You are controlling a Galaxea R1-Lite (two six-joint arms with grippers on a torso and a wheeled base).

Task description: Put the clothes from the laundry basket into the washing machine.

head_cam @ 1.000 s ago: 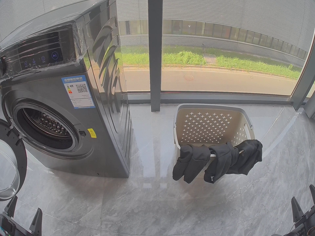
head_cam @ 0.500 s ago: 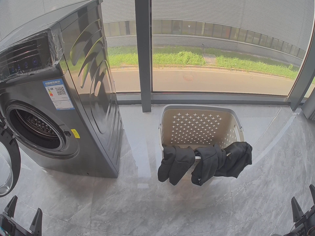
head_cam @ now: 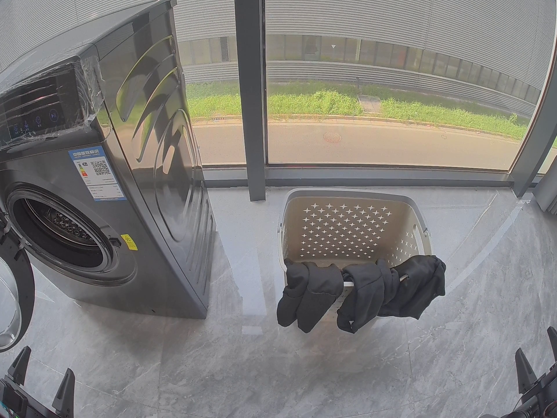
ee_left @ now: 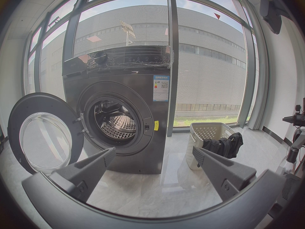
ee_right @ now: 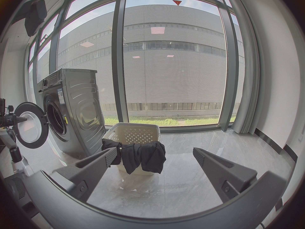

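Note:
A cream laundry basket (head_cam: pixel 354 227) stands on the floor by the window, with black clothes (head_cam: pixel 360 291) draped over its near rim. The basket (ee_left: pixel 206 134) and the clothes (ee_left: pixel 224 145) show in the left wrist view; the basket (ee_right: pixel 135 133) and the clothes (ee_right: pixel 139 155) show in the right wrist view. The grey washing machine (head_cam: pixel 104 164) stands at the left, its drum (head_cam: pixel 64 236) showing through the swung-out round door (ee_left: pixel 44 134). My left gripper (head_cam: pixel 42 383) is open low at the front left, well short of the machine. My right gripper (head_cam: pixel 536 358) is open at the front right, apart from the basket.
A tall window with a dark pillar (head_cam: pixel 249 82) runs behind the machine and basket. A curtain (ee_right: pixel 251 89) hangs at the right wall. Grey marble floor (head_cam: pixel 278 367) lies between me and both objects.
The whole head view has shifted: the machine and basket now sit further left in the picture, so the camera has moved. Both grippers hold the same places in the picture, still open.

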